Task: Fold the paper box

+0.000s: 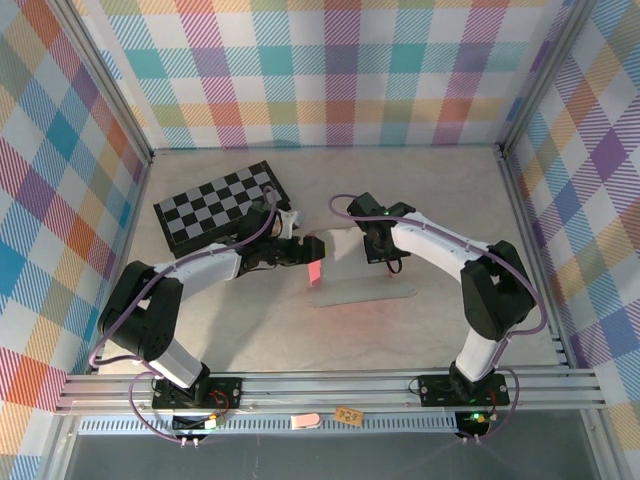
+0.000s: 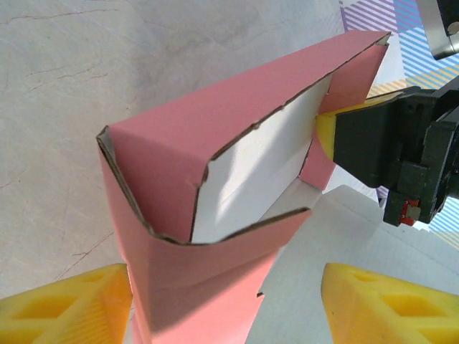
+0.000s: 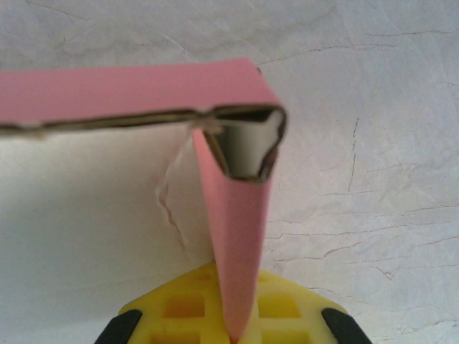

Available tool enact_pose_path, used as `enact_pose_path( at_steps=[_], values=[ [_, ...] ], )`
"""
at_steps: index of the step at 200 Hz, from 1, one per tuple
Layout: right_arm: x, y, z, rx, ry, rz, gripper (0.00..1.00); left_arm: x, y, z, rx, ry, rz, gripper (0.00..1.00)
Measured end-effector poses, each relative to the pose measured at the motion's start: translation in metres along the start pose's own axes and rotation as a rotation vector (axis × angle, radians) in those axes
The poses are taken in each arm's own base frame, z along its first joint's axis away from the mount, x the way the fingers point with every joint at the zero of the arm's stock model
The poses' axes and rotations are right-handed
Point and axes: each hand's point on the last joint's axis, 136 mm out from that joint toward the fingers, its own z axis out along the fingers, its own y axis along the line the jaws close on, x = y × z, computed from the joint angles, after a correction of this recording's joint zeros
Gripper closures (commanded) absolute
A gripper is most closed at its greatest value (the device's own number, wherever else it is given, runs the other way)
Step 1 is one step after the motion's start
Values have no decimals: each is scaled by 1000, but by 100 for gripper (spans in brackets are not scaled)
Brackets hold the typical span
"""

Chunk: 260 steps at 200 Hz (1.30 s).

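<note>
Near the table's middle stands the half-formed paper box (image 2: 215, 158). The left gripper (image 2: 222, 287) straddles its pink wall, jaws spread apart, and the right gripper (image 3: 233, 315) beyond it pinches a folded flap tight. Unsupported, that wall may spring back open, or the lone pinch could crease the card.

We are seeing the left arm (image 1: 200, 270) and the right arm (image 1: 450, 245) each bending at the elbow and reaching inward, wrists facing one another. The left gripper (image 1: 298, 252) is standing open, its yellow fingers (image 2: 64, 312) spread wide apart. The right gripper (image 1: 378, 248) is standing closed, its yellow fingertips (image 3: 179, 308) pinching a pink flap of the paper box (image 3: 229, 236).
</note>
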Motion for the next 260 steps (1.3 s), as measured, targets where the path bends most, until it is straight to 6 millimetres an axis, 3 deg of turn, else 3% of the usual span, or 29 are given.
enact_pose_path(
  at_steps=[35,99,142,202,260],
  values=[
    [1,0,1,2,3,-1,100,2,6,-3,-34,3,7,31],
    [3,2,6,6,20,-8,100,-6,-6,-23,-23,-34,47,33],
    [4,1,7,0,29,-9,100,-7,16,-34,-68,-50,21,45],
    [4,3,10,-3,39,-12,100,5,40,-35,-121,-40,-5,57],
    [7,6,14,-11,56,-18,100,19,66,-17,-122,23,-65,61]
  ],
)
